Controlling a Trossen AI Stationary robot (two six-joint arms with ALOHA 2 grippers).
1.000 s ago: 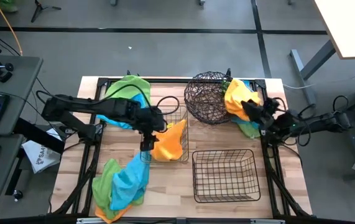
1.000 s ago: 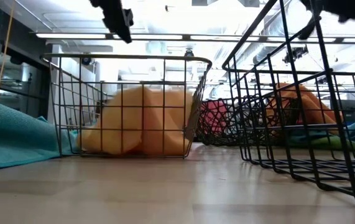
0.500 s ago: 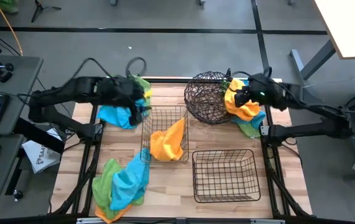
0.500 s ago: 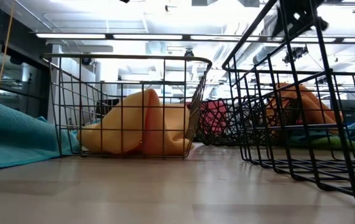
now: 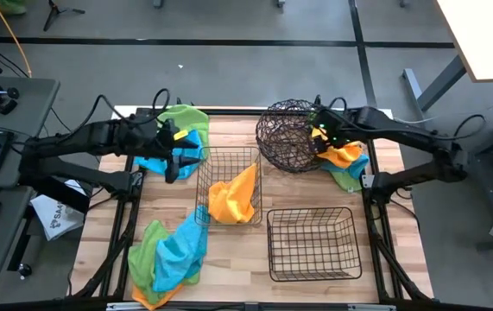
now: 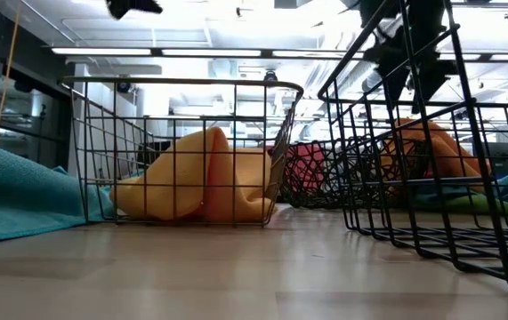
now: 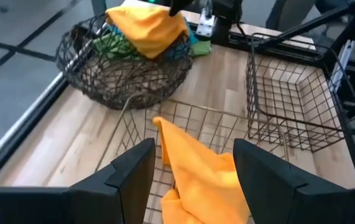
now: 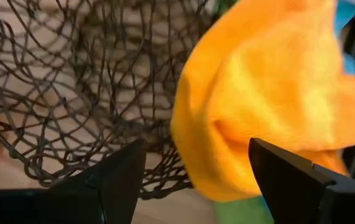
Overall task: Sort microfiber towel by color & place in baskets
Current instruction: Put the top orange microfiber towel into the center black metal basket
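Observation:
My left gripper (image 5: 177,160) hangs open over the blue and green towels (image 5: 177,130) at the far left, beside a rectangular basket (image 5: 229,149). An orange towel (image 5: 233,197) lies crumpled in that basket. My right gripper (image 5: 318,134) is open between the round basket (image 5: 287,130) and an orange towel (image 8: 270,93). That towel tops a blue and green heap (image 5: 346,177) at the far right. In the right wrist view the towel bulges between the open fingers. My right gripper stands open at the orange towel's side (image 8: 196,118) that faces the round basket. I cannot tell whether its fingers touch the cloth.
A second rectangular basket (image 5: 311,211) stands at the near right with nothing in it. A heap of blue, green and orange towels (image 5: 170,255) lies at the near left. The table's dark frame rails (image 5: 376,216) run along both sides.
My left gripper has gone from above the basket with the orange towel toward the table's far left, to the blue and green towels. The towel in the basket has settled into a peaked heap. My right gripper has turned and come down beside the round basket.

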